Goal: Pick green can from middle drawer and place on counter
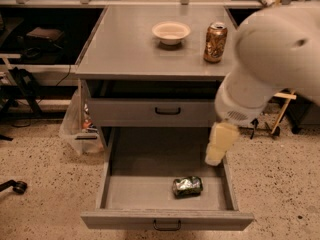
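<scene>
I am on the reach. My gripper (220,145) hangs over the right rear of the drawer (145,194), holding nothing; how wide it stands I cannot tell. The green can (187,186) lies on its side near the drawer's front. Next I should lower forward and left onto it.

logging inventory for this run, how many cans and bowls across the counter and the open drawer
cans: 2, green can in the middle drawer, brown-gold can on the counter
bowls: 1, cream bowl on the counter
total: 3
gripper hangs by the drawer's right side, apart from the green can
</scene>
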